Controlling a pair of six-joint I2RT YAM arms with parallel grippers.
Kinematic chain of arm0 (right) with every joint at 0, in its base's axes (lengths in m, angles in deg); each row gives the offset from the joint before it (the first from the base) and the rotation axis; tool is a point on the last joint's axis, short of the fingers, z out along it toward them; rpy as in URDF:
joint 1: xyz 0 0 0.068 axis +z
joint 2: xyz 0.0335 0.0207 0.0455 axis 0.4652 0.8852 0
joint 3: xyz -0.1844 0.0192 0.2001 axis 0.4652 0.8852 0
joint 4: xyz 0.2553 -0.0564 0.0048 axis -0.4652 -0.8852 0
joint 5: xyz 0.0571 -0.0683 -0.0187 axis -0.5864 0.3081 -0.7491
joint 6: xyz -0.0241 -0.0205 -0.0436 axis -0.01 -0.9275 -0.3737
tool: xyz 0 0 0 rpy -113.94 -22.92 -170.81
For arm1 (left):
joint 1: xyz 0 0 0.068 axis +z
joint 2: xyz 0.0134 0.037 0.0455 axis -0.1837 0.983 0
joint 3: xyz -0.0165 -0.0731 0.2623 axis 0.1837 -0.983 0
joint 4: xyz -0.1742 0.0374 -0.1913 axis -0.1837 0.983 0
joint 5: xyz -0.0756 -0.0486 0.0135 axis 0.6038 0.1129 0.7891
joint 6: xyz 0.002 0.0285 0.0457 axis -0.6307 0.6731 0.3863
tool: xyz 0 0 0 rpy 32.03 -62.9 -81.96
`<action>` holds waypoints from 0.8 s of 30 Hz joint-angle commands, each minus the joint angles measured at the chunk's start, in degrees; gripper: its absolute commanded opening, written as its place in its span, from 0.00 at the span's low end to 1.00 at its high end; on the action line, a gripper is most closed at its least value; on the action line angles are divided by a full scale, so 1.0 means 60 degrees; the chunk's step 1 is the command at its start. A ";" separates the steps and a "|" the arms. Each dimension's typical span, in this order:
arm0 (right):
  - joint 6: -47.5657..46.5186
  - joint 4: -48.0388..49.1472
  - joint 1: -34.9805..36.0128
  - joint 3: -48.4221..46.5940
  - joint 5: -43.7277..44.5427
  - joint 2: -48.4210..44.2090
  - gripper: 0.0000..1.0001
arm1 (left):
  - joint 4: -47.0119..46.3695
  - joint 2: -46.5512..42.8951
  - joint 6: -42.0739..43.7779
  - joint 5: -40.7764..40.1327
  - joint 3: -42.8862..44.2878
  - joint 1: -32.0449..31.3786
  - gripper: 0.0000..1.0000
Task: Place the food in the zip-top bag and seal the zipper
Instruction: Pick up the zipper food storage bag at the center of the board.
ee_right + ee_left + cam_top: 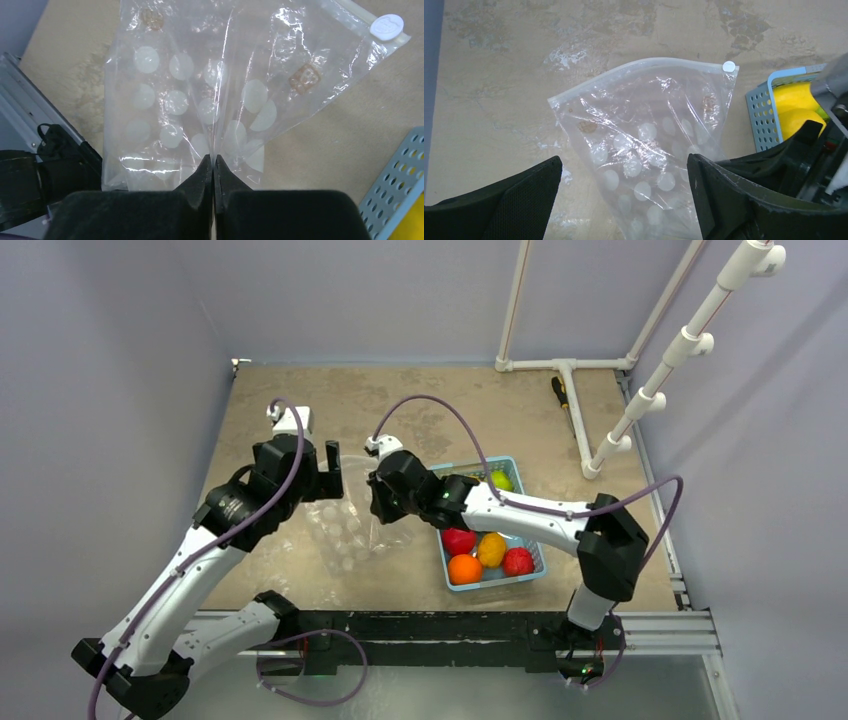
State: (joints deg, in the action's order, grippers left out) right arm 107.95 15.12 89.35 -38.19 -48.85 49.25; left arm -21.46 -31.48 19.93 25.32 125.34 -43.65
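Observation:
The zip-top bag lies on the tan table between my two arms, clear and crinkly with white dots. Its zipper runs along the far edge and ends at a round white tab. My right gripper is shut on a raised fold of the bag's film. My left gripper hangs open over the bag, holding nothing. The food sits in the light-blue basket: a green fruit, two red ones, an orange one, a yellow one.
A white pipe frame stands at the back right, with a black and yellow tool beside it. A metal rail runs along the near table edge. The right arm's forearm crosses over the basket.

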 commanded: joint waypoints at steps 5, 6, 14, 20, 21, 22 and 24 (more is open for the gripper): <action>-0.0490 0.0293 0.0114 0.0141 0.0466 -0.1456 0.00 | -0.0225 0.0384 0.0020 -0.0458 0.1398 0.0004 0.95; -0.0541 0.0256 0.0122 0.0189 0.0561 -0.1635 0.00 | -0.0252 0.0459 0.0044 -0.0453 0.1547 0.0010 0.95; -0.1203 0.0422 0.0129 0.1170 0.0903 -0.3475 0.00 | -0.0324 0.0987 0.0056 0.0078 0.2527 0.0018 0.92; -0.1971 0.0913 0.0130 0.2189 0.0652 -0.5075 0.00 | -0.0227 0.1501 0.0268 0.0718 0.3571 0.0195 0.92; -0.2101 0.1036 0.0129 0.2375 0.0541 -0.5337 0.00 | -0.0217 0.1591 0.0331 0.0967 0.3725 0.0339 0.91; -0.2257 0.1158 0.0129 0.2540 0.0453 -0.5610 0.00 | -0.0236 0.1678 0.0396 0.1098 0.3883 0.0485 0.91; -0.2501 0.1447 0.0129 0.2847 0.0327 -0.6117 0.00 | -0.0228 0.1828 0.0544 0.1730 0.4202 0.0846 0.90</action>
State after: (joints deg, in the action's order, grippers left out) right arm 97.85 18.26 89.94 -23.85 -45.31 17.93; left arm -21.89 -21.74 20.89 29.27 145.69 -41.83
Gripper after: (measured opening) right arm 0.004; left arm 0.911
